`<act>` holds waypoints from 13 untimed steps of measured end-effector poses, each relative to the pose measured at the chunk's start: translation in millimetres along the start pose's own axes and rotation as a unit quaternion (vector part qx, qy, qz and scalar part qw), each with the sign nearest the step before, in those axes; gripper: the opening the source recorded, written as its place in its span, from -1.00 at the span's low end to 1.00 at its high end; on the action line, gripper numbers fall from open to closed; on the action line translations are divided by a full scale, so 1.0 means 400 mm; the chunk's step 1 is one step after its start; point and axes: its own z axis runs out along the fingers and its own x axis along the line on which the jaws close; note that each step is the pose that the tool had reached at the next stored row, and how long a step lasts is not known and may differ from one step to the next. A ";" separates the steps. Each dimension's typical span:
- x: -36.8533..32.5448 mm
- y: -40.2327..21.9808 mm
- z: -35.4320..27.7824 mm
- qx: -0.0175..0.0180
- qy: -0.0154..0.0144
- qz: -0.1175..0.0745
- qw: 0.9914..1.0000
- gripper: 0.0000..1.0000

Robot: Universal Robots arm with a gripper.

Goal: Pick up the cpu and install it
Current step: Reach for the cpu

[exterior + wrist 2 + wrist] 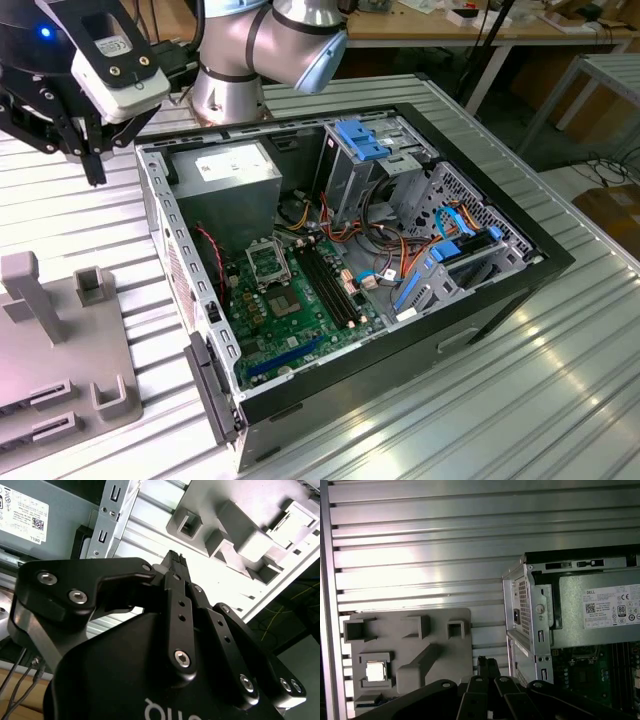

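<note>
The cpu (pixel 375 671), a small square chip with a pale silver top, lies flat in a square recess of the grey holder plate (pixel 420 630) in the first wrist view. My gripper (pixel 97 175) hovers above the ribbed table between that plate (pixel 60 370) and the open computer case (pixel 190 300). Its black fingertips (pixel 488 661) are together with nothing between them, as the second wrist view also shows at the gripper (pixel 175 556). The cpu sits apart from the gripper, on the side away from the case. Inside the case, the motherboard's square socket (pixel 268 262) has a silver frame.
The case holds a grey power supply (pixel 225 170), black memory slots (pixel 325 285), blue drive brackets (pixel 360 135) and loose cables (pixel 400 250). The arm's base (pixel 230 90) stands behind the case. Upright posts (pixel 30 295) rise from the holder plate.
</note>
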 end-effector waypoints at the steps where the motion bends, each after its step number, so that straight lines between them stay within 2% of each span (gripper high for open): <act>1: 0.001 0.000 0.000 0.000 0.000 0.000 1.000 -0.76; 13: 0.019 -0.001 0.001 0.000 0.000 0.000 1.000 -0.76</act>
